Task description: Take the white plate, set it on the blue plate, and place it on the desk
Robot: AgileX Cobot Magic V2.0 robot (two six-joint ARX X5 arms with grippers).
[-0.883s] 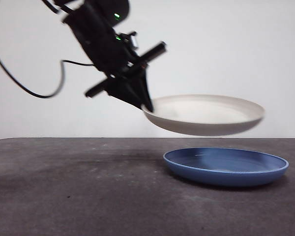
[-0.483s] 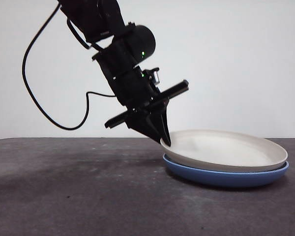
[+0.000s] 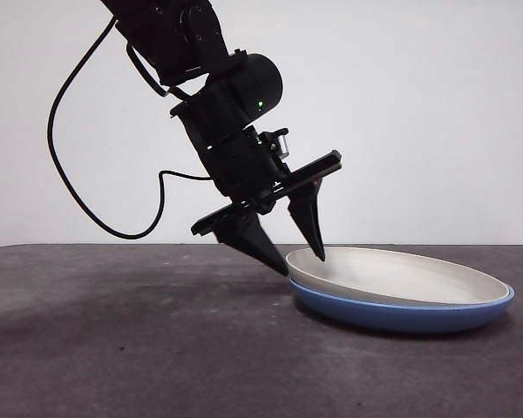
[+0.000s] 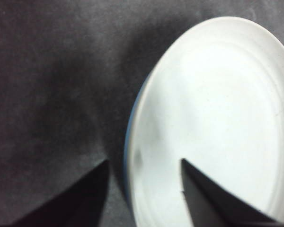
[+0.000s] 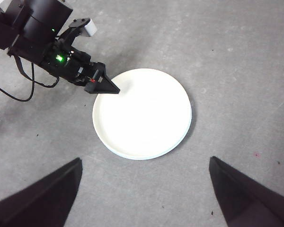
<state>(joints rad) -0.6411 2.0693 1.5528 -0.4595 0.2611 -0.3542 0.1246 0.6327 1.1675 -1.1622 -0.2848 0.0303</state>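
The white plate (image 3: 401,272) lies nested on the blue plate (image 3: 401,319), right of centre on the desk (image 3: 113,348). My left gripper (image 3: 302,264) is open at the white plate's left rim, one jaw outside the rim and one over the plate's inside, neither pinching it. The left wrist view shows the white plate (image 4: 213,118) with a thin blue plate (image 4: 128,142) sliver at its edge, the rim passing between my left gripper (image 4: 144,161) jaws. High above, my right gripper (image 5: 145,161) is open and holds nothing, looking down on the white plate (image 5: 142,113) and the left gripper (image 5: 111,90).
The left arm's black cable (image 3: 78,192) loops down at the left behind the arm. Bare dark tabletop spreads left and in front of the plates.
The white plate came down from the air onto the blue plate. The left gripper then opened and let go of its rim; the plate settled flatter.
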